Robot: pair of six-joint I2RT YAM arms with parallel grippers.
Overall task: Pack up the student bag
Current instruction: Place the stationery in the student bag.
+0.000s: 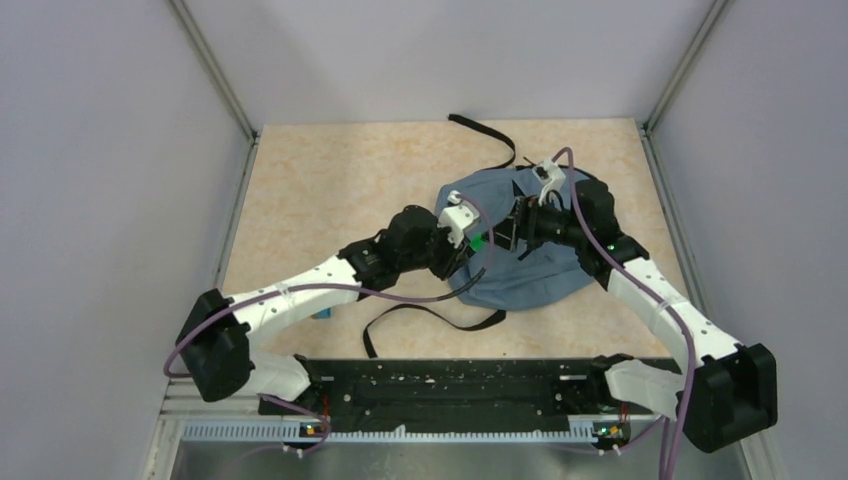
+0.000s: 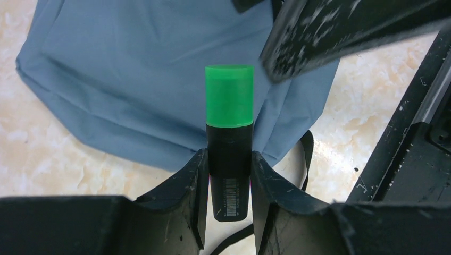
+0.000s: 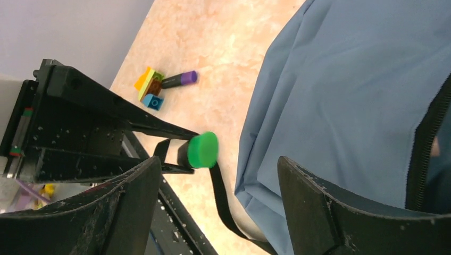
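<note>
The student bag [image 1: 535,285] lies flat right of the table's middle, blue-grey fabric with black straps [image 1: 430,318]; it also fills the left wrist view [image 2: 133,79] and the right wrist view [image 3: 361,79]. My left gripper [image 1: 478,238] [image 2: 228,156] is shut on a black marker with a green cap [image 2: 228,106], which points over the bag's near-left edge. Facing it over the bag, my right gripper [image 1: 515,228] [image 3: 218,162] stands open with nothing between its fingers. The green cap [image 3: 203,150] shows just beyond its left finger. A dark zip line [image 3: 425,143] runs along the bag at the right.
A small cluster of toy bricks [image 3: 150,89] and a purple-capped marker [image 3: 180,79] lie on the table left of the bag. A blue bit [image 1: 322,314] peeks from under the left arm. One strap [image 1: 485,135] trails toward the back wall.
</note>
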